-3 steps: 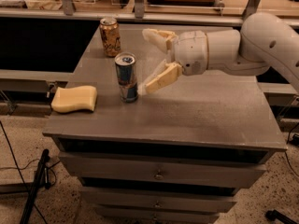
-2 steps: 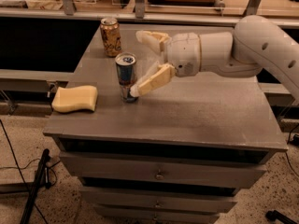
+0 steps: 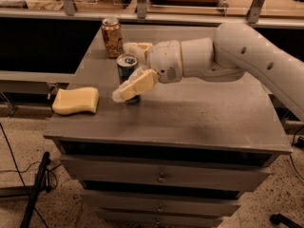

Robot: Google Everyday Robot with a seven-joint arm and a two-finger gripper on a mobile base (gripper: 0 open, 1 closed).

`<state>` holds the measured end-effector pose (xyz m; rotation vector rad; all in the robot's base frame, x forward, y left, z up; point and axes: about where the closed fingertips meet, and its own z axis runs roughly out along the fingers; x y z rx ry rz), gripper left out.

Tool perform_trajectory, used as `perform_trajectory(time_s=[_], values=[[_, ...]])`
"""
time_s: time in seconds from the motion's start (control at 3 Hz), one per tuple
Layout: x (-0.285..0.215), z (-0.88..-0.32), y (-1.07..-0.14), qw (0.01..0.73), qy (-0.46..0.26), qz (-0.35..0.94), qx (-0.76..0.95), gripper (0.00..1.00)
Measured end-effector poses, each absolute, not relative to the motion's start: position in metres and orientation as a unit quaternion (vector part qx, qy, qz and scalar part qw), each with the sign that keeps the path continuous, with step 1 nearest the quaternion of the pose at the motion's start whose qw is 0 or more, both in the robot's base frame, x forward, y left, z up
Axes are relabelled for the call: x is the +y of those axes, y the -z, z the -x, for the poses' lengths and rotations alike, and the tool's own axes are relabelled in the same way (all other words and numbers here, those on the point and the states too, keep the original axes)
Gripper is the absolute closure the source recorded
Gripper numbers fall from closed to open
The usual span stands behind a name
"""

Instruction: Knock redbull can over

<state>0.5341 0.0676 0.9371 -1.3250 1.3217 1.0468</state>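
Observation:
The redbull can (image 3: 126,69), slim, blue and silver with a silver top, stands upright on the grey table (image 3: 199,118) left of centre. My gripper (image 3: 124,70) reaches in from the right and is open. Its two cream fingers straddle the can: the near finger (image 3: 135,85) lies across the front of the can's lower half, and the far finger (image 3: 137,48) is behind the can's top. The can's lower part is partly hidden by the near finger.
An orange-gold patterned can (image 3: 112,37) stands upright behind the redbull can near the table's back left. A yellow sponge (image 3: 76,100) lies at the table's left edge. Drawers (image 3: 161,177) are below the tabletop. A rail and shelf run behind the table.
My gripper has moved left, from beside the can's right to straddling it. The near finger now covers the can's front. The can still stands upright.

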Motion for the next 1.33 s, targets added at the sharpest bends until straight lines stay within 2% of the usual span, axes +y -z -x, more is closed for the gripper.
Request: perform_trajectory(time_s=[0.67,1.33], values=[[0.078,-0.539,-0.915,0.483,-0.446,0.516,0.550,0.00],[0.063,-0.547,-0.922,0.531,-0.437,0.501,0.526,0.00]])
